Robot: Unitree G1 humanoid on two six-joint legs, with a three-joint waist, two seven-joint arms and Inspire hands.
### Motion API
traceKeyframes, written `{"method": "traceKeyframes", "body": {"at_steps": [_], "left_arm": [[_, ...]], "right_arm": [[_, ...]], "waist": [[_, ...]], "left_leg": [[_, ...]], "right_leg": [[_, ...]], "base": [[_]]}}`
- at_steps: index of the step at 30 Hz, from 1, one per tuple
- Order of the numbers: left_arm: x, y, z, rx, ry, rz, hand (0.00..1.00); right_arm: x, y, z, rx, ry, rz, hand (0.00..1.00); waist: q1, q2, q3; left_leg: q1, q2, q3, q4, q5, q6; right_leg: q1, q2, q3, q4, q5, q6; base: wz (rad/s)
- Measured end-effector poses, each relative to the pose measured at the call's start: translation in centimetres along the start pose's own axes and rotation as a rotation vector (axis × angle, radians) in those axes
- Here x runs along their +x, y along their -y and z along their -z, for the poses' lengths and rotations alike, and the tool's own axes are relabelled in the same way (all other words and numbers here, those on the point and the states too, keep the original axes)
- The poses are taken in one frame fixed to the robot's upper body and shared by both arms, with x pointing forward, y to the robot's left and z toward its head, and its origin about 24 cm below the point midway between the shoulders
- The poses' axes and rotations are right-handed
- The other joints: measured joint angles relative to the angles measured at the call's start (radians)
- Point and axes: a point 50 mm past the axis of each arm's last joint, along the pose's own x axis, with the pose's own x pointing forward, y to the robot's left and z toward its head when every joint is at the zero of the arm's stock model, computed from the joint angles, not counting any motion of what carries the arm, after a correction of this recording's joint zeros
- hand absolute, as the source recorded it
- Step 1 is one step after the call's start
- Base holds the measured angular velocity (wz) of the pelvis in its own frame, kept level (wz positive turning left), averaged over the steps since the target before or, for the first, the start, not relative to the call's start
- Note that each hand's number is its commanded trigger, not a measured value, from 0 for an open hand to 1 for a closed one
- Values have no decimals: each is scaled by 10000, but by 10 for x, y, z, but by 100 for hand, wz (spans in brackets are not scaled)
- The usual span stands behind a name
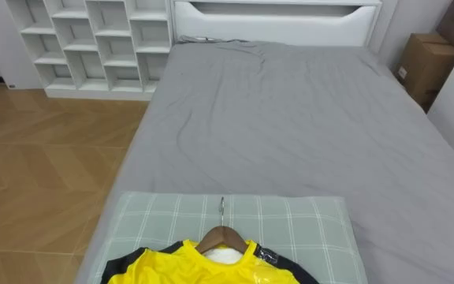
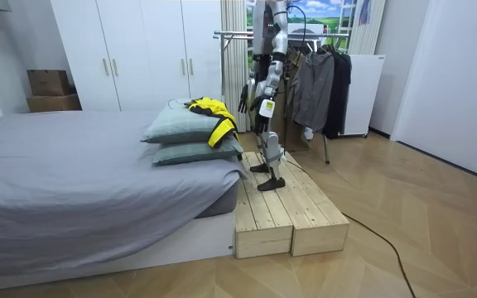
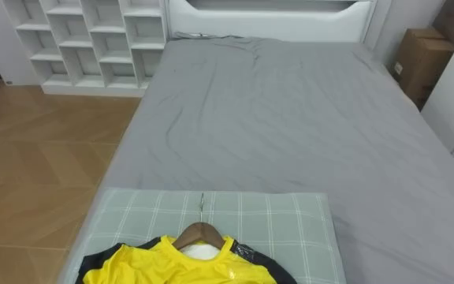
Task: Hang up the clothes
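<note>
Left eye view: the yellow shirt [image 1: 187, 268] lies on a checked pillow [image 1: 290, 221] at the bed's [image 1: 290, 118] near end, already on its wooden hanger [image 1: 221, 235].

Room view: the robot stands on a wooden platform [image 2: 292, 207] between bed and clothes rail [image 2: 238, 35]; left hand [image 2: 265, 109] and right hand [image 2: 243, 98] hang low, and I cannot tell how the fingers are set; picking up, turning and hooking all seem left to do.

Right eye view: the shirt is glossy, with black sleeves.

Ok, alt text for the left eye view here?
A yellow shirt on a wooden hanger lies on a checked pillow at the bottom edge. Beyond it a grey bed stretches to a white headboard, with white shelves at upper left.
</note>
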Motion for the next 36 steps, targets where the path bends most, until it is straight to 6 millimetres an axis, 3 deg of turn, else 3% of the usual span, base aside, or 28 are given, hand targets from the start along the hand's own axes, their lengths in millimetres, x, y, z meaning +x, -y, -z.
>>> {"method": "traceKeyframes", "body": {"at_steps": [19,30,36], "left_arm": [[0,-1,0,13,5,-210,0],[-1,-7,1,104,4,-699,0],[-2,-13,1,163,71,-1362,0]], "right_arm": [[0,0,1,25,-38,-140,0],[0,-1,0,6,-77,-143,0],[0,-1,-2,-83,-24,-60,0]], "waist": [[0,-2,13],[-4,-50,-24],[1,-20,17]], "left_leg": [[-9,0,0,1,0,0],[29,-5,-144,13,0,0],[94,-7,-137,33,0,0]], "right_leg": [[-20,4,28,-2,0,0],[37,12,19,1,0,0],[139,12,22,2,-1,0]], "base": [[0],[0],[2]]}}
